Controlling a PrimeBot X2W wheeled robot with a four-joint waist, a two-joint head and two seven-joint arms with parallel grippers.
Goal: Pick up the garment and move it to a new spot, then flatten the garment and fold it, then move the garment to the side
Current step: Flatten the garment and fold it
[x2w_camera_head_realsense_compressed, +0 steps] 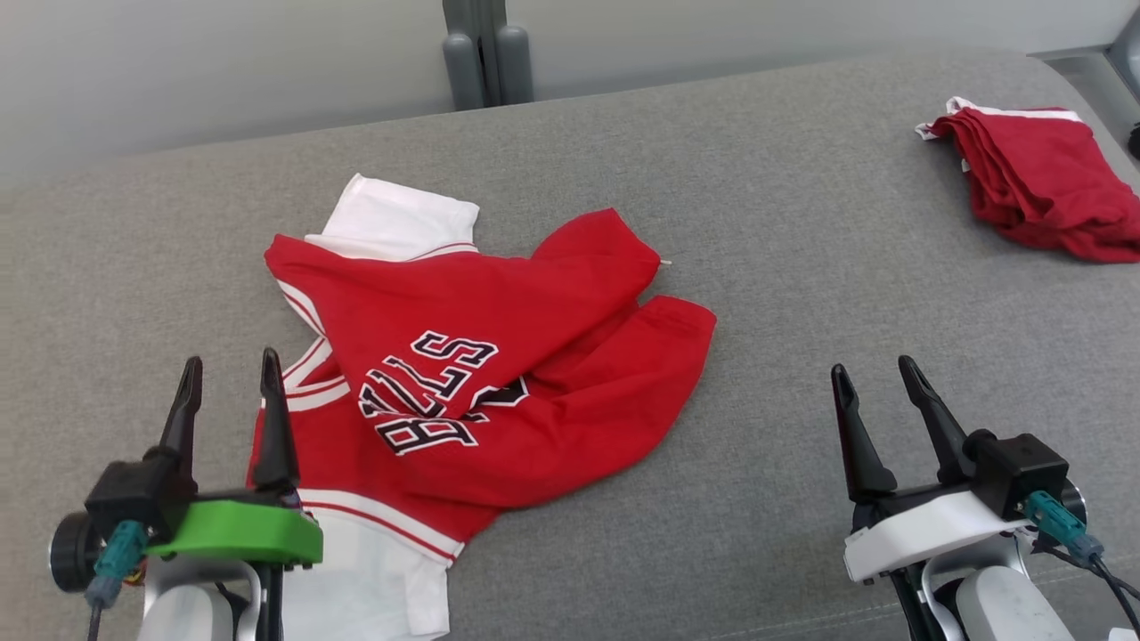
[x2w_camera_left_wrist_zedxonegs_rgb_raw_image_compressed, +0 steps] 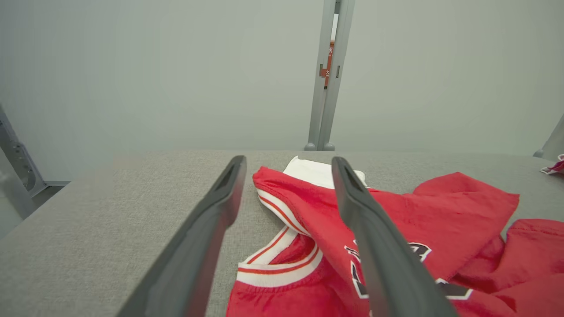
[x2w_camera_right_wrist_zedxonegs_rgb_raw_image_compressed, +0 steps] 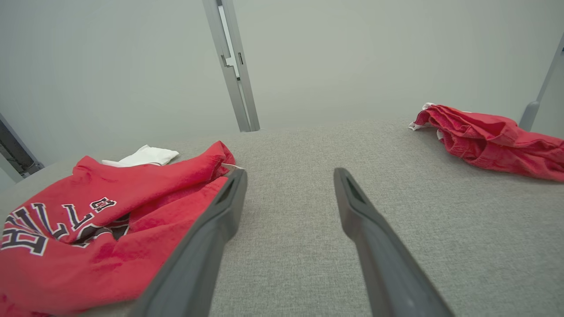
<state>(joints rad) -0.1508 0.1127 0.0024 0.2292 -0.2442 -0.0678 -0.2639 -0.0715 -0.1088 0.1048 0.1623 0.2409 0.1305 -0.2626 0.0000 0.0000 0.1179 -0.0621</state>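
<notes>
Item inspected: a red satin-look sports jacket with white sleeves and striped trim [x2w_camera_head_realsense_compressed: 552,356]. It lies crumpled on the grey fabric-covered desk [x2w_camera_head_realsense_compressed: 802,223], left of centre in the head view.

Orientation: the long axis runs roughly near to far. One white sleeve [x2w_camera_head_realsense_compressed: 392,218] points toward the far edge and the other white sleeve [x2w_camera_head_realsense_compressed: 374,588] lies at the near edge. Two red folds bulge out to the right. The black-and-white block lettering [x2w_camera_head_realsense_compressed: 427,392] reads upward from the head view and slants from near left to far right.

Left end effector [x2w_camera_head_realsense_compressed: 232,358]: fingers spread wide, nothing between them. It sits at the jacket's left edge, the inner finger overlapping the striped trim (whether it touches the cloth cannot be told).

Right end effector [x2w_camera_head_realsense_compressed: 872,367]: fingers likewise spread wide, holding nothing. It is over bare desk to the right of the jacket, clear of it.

Other item: a folded red garment with white edging [x2w_camera_head_realsense_compressed: 1033,178] lies at the far right of the desk, well apart from the jacket.
</notes>
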